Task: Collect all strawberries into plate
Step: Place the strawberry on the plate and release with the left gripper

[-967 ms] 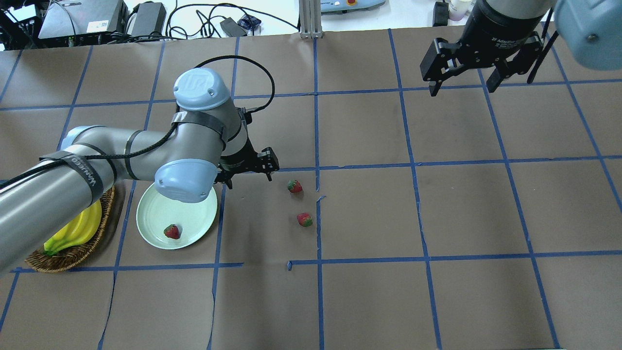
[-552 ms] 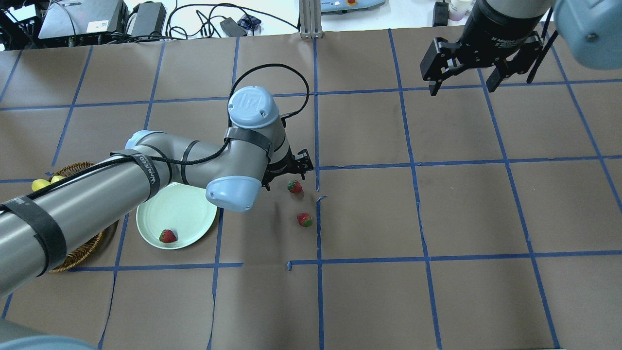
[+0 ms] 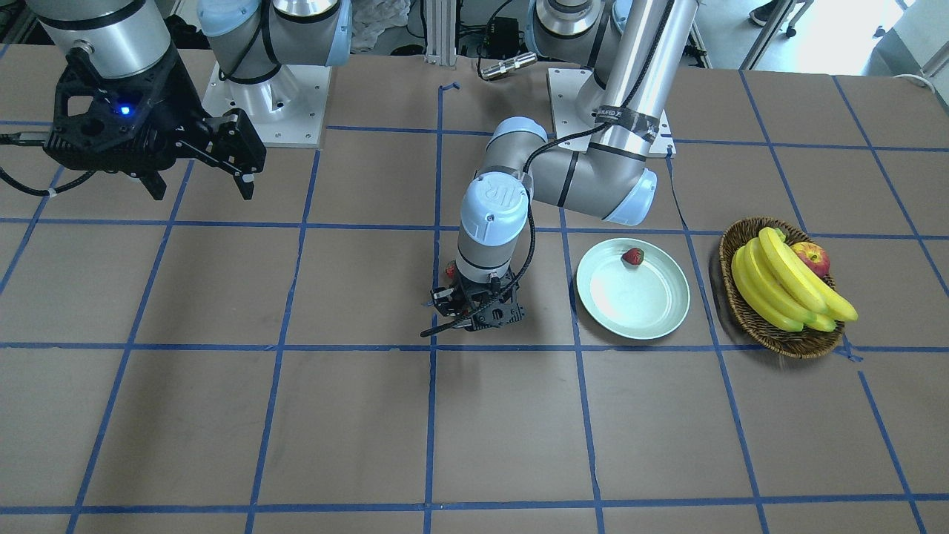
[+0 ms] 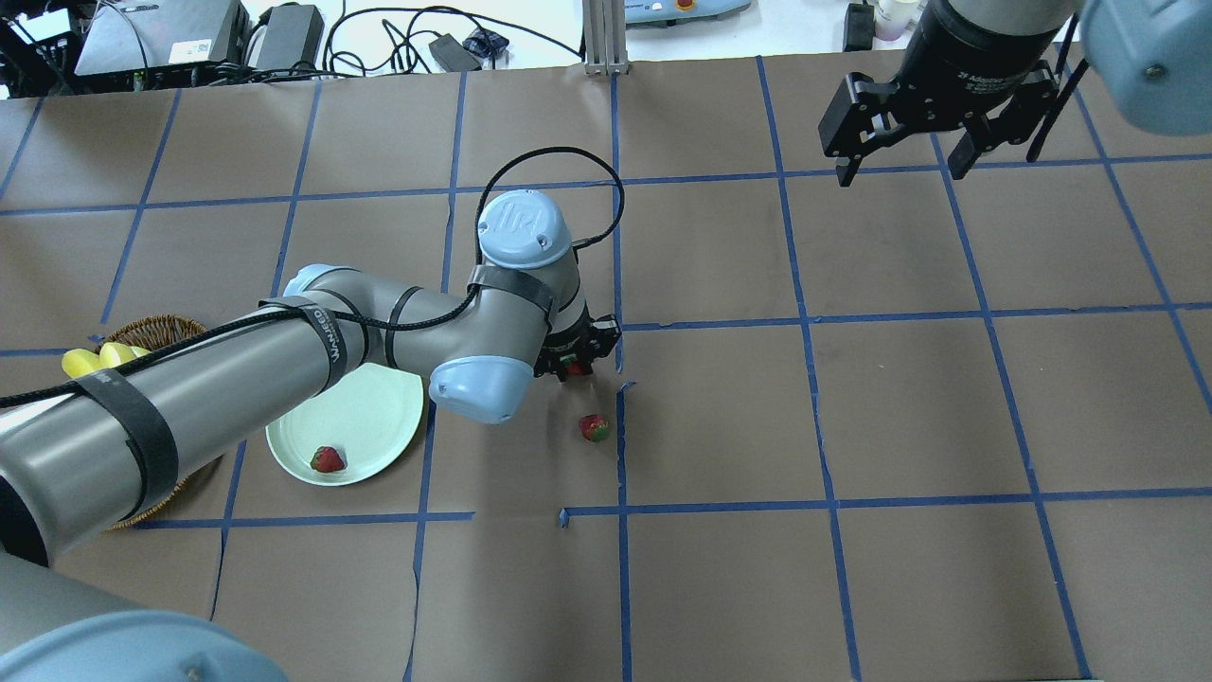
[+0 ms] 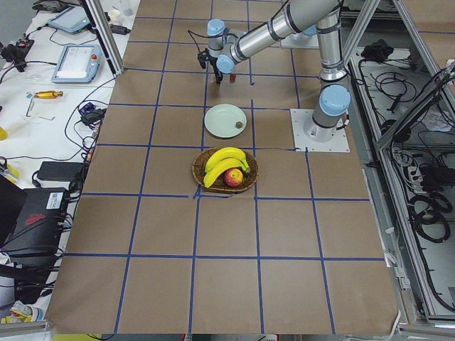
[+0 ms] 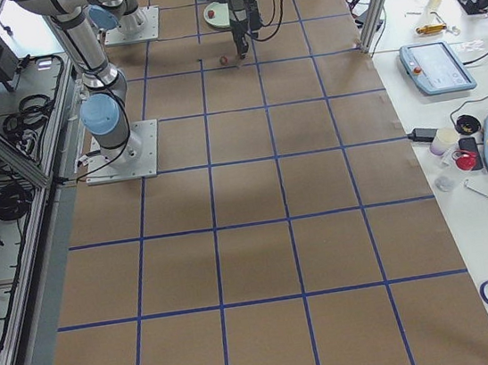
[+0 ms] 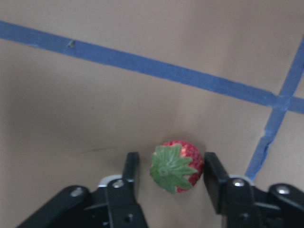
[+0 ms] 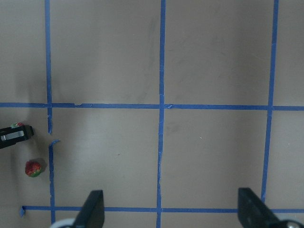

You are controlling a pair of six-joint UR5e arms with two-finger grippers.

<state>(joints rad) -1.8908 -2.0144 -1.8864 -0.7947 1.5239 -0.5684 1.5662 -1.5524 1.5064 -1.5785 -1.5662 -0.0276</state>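
Left jaws spread, down at the tabletop [image 4: 720, 417] straddling one strawberry [image 7: 176, 166], not clamped; second strawberry [image 4: 594, 427] near them, third strawberry [image 4: 328, 459] on the plate [image 4: 379, 417] farther off; right jaws spread, well apart.

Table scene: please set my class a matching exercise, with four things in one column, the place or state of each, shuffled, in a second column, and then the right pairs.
Column one
1. apple
2. left gripper
3. right gripper
4. plate

Column two
a. open, fingers either side of a loose strawberry on the brown paper
b. open, raised, nothing between its fingers
c. in the wicker basket beside the bananas
d. holds a lone strawberry near its rim

Pairs: 1-c, 2-a, 3-b, 4-d
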